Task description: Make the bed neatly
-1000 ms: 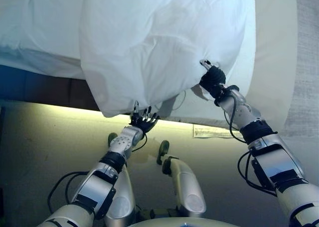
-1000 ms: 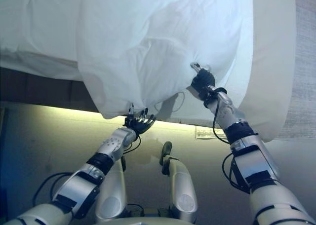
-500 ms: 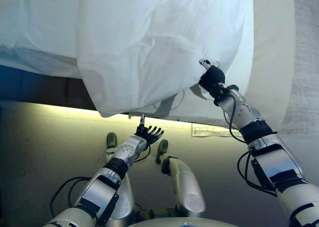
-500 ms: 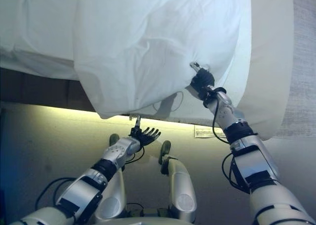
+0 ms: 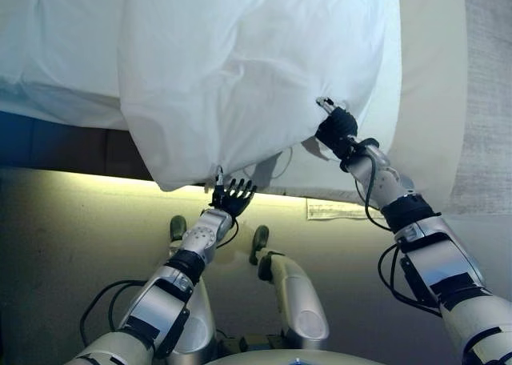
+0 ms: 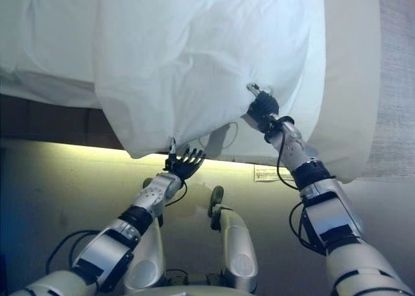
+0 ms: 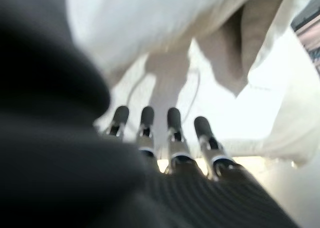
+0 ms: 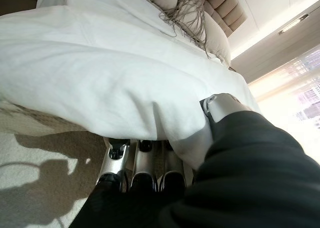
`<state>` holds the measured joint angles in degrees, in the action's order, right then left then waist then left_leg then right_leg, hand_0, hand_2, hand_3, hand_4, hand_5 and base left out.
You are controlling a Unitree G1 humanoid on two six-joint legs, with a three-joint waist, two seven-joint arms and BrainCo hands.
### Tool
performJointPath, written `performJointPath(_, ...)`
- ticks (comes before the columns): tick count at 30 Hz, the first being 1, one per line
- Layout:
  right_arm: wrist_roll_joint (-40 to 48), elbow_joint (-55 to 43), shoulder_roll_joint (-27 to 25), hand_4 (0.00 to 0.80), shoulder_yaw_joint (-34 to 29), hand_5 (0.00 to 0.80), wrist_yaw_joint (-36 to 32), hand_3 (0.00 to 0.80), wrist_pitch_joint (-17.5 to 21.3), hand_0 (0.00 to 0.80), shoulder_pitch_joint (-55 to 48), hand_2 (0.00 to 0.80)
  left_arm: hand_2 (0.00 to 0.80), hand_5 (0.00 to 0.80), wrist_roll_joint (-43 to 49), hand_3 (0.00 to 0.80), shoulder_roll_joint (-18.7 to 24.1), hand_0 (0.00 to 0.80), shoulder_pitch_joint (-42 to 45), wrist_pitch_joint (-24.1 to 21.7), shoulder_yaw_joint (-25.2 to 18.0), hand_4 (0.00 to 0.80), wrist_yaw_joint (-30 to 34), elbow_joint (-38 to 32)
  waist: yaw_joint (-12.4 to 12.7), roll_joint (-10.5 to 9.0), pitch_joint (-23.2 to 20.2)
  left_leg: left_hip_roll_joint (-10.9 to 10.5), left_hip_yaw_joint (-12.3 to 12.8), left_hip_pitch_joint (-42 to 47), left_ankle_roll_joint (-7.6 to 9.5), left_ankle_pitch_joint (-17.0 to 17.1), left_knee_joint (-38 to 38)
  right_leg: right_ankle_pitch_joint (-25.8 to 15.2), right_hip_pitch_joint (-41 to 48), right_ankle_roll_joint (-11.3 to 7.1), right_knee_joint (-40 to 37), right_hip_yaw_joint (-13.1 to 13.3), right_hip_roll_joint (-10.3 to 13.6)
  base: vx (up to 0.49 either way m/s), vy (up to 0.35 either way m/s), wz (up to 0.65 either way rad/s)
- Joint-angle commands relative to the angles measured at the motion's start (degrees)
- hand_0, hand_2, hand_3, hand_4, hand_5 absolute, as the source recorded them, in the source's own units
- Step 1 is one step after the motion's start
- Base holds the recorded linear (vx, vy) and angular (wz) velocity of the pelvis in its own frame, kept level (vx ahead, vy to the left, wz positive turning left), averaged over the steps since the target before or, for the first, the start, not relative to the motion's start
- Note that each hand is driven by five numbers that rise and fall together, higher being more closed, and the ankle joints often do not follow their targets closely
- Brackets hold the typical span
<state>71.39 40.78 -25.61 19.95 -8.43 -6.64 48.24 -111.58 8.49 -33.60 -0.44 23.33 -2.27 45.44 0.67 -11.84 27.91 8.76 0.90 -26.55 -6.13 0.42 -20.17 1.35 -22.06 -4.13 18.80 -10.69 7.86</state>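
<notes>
A white duvet [image 5: 240,69] lies crumpled on the bed, its lower corner hanging over the bed's edge. My right hand [image 5: 338,131] is shut on the duvet's hem; in the right wrist view its fingers [image 8: 135,163] curl under the cloth [image 8: 100,73] and the thumb lies over it. My left hand [image 5: 232,195] is open just under the hanging corner, fingers straight and spread, tips at the hem. In the left wrist view its fingers [image 7: 172,125] point up at the duvet [image 7: 150,23] and hold nothing.
A beige sheet [image 5: 432,101] covers the mattress side at the right. The dark bed base [image 5: 72,145] runs along the left above a lit strip of floor. A paper label [image 5: 332,210] lies on the floor. Pillows and a fringed throw [image 8: 185,13] lie at the bed's head.
My left hand dropped away from the duvet's corner, then rose back up to the hem. The right hand keeps its hold. The camera has shifted slightly.
</notes>
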Motion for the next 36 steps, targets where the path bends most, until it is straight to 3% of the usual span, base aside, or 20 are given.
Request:
performJointPath(1,0.37,-7.75,-1.59,0.800,-1.54,0.800,-3.53,0.800,1.53,0.800,2.19,0.800,0.000,0.000,-1.42,0.000,-2.22,0.000,-4.22,-0.74,-2.51,0.000,4.48,-5.38,-0.05,1.15,-0.09,0.09,2.23,0.84,0.96,-2.47,-1.10,-2.55,0.12,-1.52,-1.86,-0.08,0.57,0.000,0.000,0.00)
performJointPath(7,0.31,-7.07,-1.09,0.800,-1.50,0.800,-4.31,0.800,1.66,0.800,2.02,0.800,0.000,0.000,-1.42,0.000,-1.74,0.000,-6.81,-0.45,-3.79,0.000,7.85,-6.09,-0.24,0.80,-0.14,0.09,2.29,0.81,0.90,-2.76,-1.49,-2.40,-0.03,-1.59,-1.32,-0.08,0.58,0.000,0.000,0.00)
performJointPath(36,-0.45,-6.44,1.65,0.800,0.54,0.800,-5.23,0.800,0.39,0.800,2.09,0.800,0.000,0.000,2.77,0.000,1.36,0.000,-15.57,2.16,-4.52,0.000,5.62,-3.01,-1.89,0.06,-0.96,0.81,3.42,1.52,0.79,-3.78,-2.48,-2.19,0.14,-1.88,-0.93,1.15,0.29,0.001,0.001,-0.01)
